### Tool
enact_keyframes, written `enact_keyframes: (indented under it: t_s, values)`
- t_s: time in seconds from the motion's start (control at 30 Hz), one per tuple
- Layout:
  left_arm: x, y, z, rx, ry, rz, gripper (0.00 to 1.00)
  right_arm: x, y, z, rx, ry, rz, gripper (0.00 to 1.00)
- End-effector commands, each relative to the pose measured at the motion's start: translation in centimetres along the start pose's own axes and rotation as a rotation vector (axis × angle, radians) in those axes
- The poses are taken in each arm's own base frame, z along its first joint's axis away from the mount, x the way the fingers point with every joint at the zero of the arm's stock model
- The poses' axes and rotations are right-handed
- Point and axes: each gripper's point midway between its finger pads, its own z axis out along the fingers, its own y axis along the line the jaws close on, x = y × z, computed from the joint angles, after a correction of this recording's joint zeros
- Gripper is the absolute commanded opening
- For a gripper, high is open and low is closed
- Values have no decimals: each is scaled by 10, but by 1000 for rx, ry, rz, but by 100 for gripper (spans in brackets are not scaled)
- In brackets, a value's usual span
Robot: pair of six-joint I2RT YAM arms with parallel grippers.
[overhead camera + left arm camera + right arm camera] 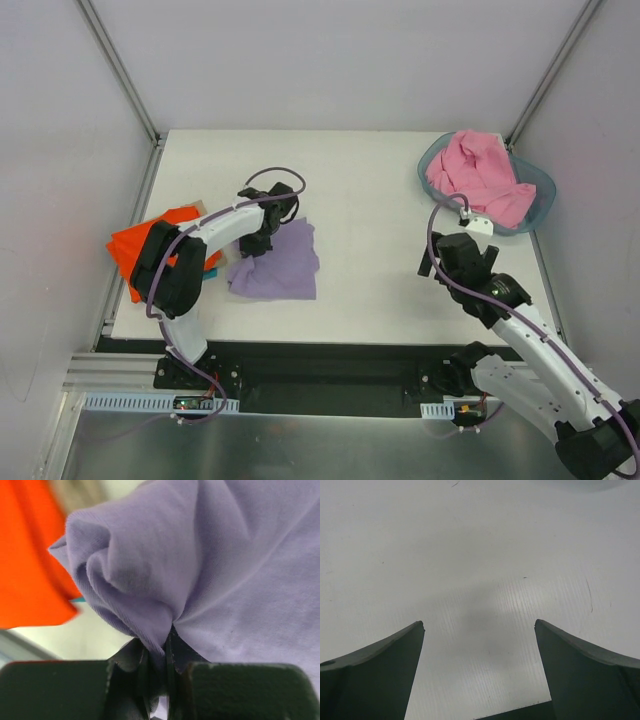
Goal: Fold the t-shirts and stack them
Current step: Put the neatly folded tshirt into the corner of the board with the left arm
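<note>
The lavender t-shirt (280, 262) lies folded on the white table left of centre. My left gripper (257, 243) is shut on a bunched fold at its upper left edge; in the left wrist view the lavender t-shirt (200, 565) is pinched between my jaws at the left gripper (161, 647). The orange-red t-shirt (140, 248) lies at the table's left edge, with a strip of teal t-shirt (211, 270) showing under it. The pink t-shirt (478, 175) sits in the basket. My right gripper (479, 625) is open and empty above bare table.
The grey-blue plastic basket (538, 195) stands at the back right corner of the white table (370, 200). The right arm (500, 300) reaches in from the near right. Enclosure walls stand on the left, right and back.
</note>
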Motion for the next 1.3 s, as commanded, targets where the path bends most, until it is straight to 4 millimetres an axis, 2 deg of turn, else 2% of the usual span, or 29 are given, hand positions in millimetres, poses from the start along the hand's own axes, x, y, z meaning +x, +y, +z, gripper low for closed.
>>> enact_keyframes:
  t_s: [0.0, 0.13, 0.33, 0.53, 0.87, 1.27]
  values:
    - [-13, 78, -25, -278, -30, 41, 0, -7, -6, 8, 46, -38, -23, 97]
    - [-29, 95, -42, -325, -62, 6, 0, 0, -6, 18, 67, 2, -47, 97]
    - [-56, 141, -69, -496, -112, -49, 0, 8, 2, 27, 48, 44, -71, 97]
    - [-72, 169, -87, -501, -154, -128, 0, 12, 4, 33, 49, 65, -78, 97]
    - [-103, 189, -108, -484, -208, -139, 0, 16, 2, 38, 68, 88, -91, 97]
    - [-106, 209, -126, -415, -241, -203, 0, 20, -1, 42, 94, 109, -98, 97]
